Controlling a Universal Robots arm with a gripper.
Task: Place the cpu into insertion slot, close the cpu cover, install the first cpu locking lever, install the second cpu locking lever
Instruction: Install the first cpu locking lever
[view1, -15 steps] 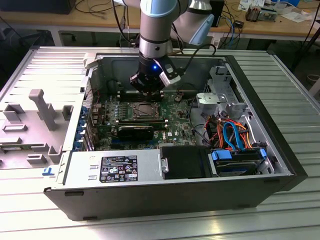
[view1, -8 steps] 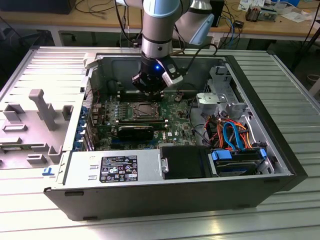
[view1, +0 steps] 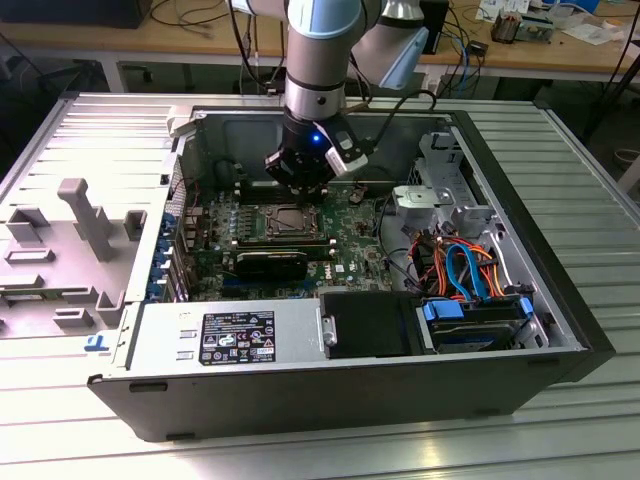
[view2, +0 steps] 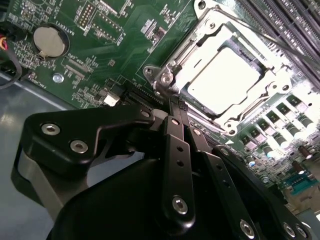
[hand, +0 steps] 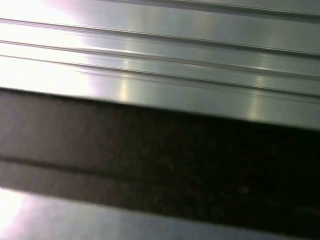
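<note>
**Jaws beside the socket, cpu seated under its cover**

In the second wrist view the cpu (view2: 225, 80) lies in its socket on the green motherboard (view2: 115, 65). Its bright metal top shows through the square window of the cpu cover (view2: 196, 56), and this cover lies flat down around it. The same view shows the gripper (view2: 175, 106) from very near. Its two black jaws run together to one tip with no gap visible between them. The tip is just beside one corner of the socket frame, but I cannot tell if it touches the frame, and nothing is held between the jaws. A round coin battery (view2: 49, 41) sits on the board, well apart from the socket.

The exterior view gives the whole scene. An open computer case (view1: 300, 400) lies on its side on a ribbed aluminium surface (view1: 560, 430). The arm (view1: 320, 60) comes down nearly vertical into the case, and the gripper (view1: 303, 185) hangs directly over the far edge of the socket. The cpu (view1: 290, 218) is there a small grey square. A power supply (view1: 230, 335) fills the near side of the case.

The first wrist view shows the grooved metal of the surface (hand: 160, 75) and a dark band across it that I cannot identify.
</note>
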